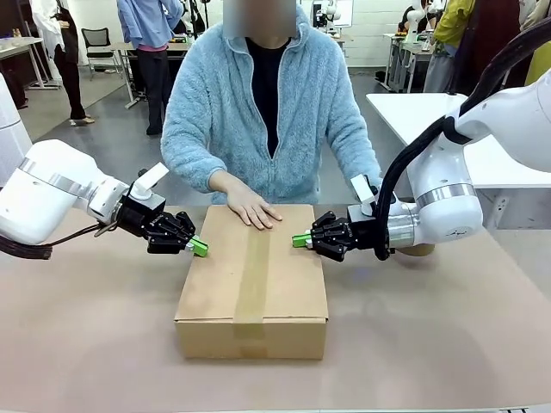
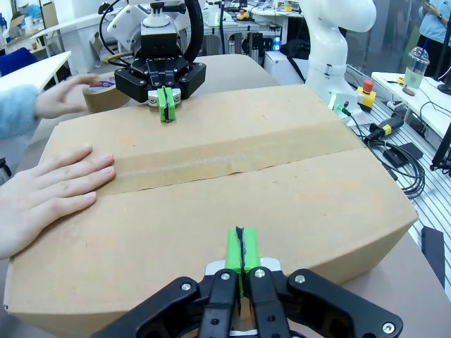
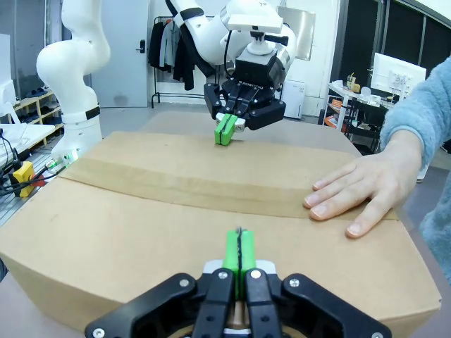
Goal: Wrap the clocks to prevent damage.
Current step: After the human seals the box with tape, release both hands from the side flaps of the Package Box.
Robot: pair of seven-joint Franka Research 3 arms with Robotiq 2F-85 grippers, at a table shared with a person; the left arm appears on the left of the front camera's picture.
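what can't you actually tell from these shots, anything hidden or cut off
- Contents of the cardboard box: hidden in all views; its flaps are shut and taped.
- Brown tape roll: left wrist view, partly covered by the person's far hand, which is motion-blurred.
- Whether the left gripper and right gripper touch the box sides: front view, the contact is too small to tell.

Matt cardboard box [image 1: 252, 284], fleecy sleeve [image 1: 194, 129]
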